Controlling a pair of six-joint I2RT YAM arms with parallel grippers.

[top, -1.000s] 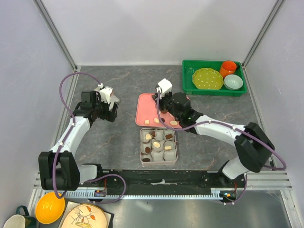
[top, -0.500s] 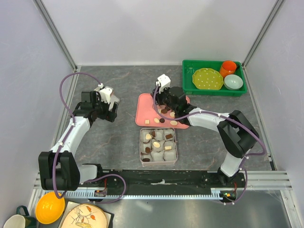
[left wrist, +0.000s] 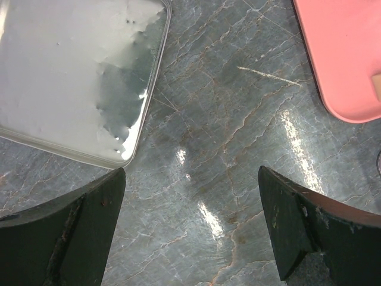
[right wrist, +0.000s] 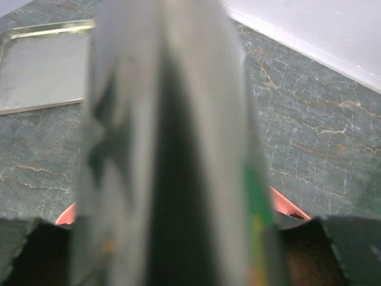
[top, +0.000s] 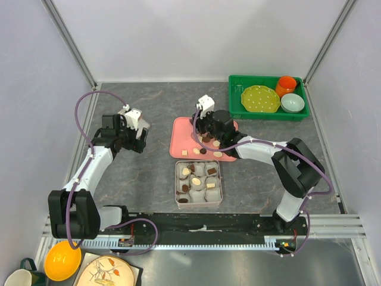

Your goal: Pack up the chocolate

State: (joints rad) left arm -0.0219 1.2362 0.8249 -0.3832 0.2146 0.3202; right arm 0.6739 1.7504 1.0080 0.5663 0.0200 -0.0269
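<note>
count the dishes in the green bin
3 in the green bin: a yellow dotted plate on the left, an orange cup in the far right corner, a pale bowl just nearer. Anything under the plate would be hidden.

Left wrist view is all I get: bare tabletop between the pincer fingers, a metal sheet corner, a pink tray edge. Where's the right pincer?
Observer: The top camera shows the right pincer over the pink tray, among loose chocolate pieces.
Operator: Holding one?
Observer: Cannot tell. A blurred upright shape close to the lens fills its wrist camera.
Operator: Where would the pieces go?
Observer: A square tin of white paper cups sits just on the near side of the tray. Several cups already hold pieces.
</note>
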